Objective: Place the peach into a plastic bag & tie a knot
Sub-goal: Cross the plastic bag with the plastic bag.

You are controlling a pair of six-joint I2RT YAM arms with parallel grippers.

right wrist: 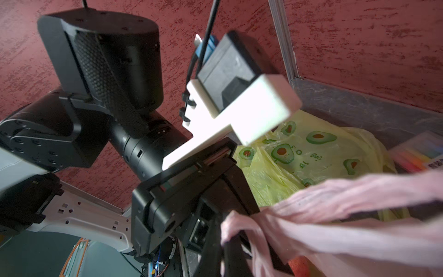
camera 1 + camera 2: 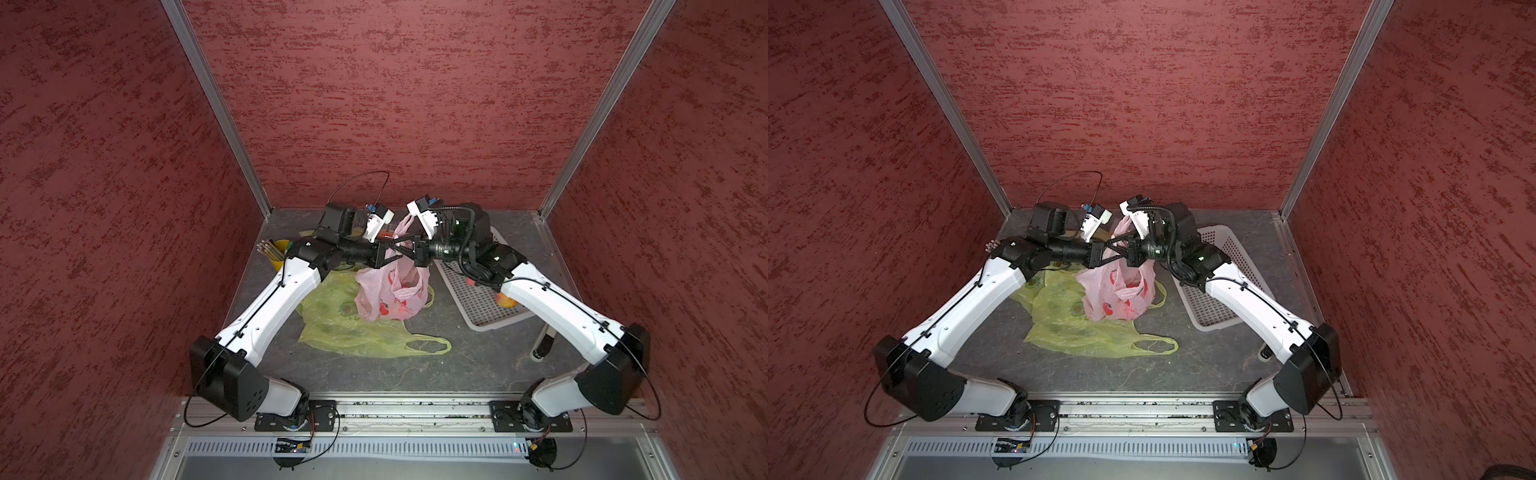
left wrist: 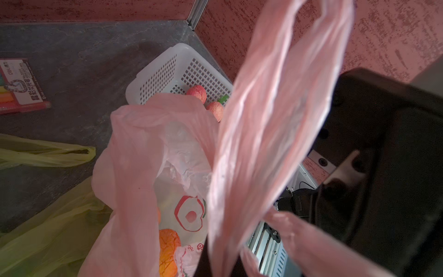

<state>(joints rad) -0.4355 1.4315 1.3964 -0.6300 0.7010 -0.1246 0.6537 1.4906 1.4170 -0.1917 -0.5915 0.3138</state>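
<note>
Lying nearest on the counter [image 2: 436, 374], a yellow bag [image 2: 345, 332] spreads flat, partly under the pink bag [image 2: 392, 293]. The peach [image 3: 167, 249] sits inside the pink bag, at its bottom. Above the bag's mouth the left end effector [image 2: 397, 254] and right end effector [image 2: 402, 246] meet tip to tip, each clenched on a handle of the pink bag. Farther right, a basket [image 2: 478, 307] holds more fruit [image 3: 197, 93]. A cup [image 2: 277, 250] of pencils stands far left; a marker box [image 3: 19, 86] lies at the back.
</note>
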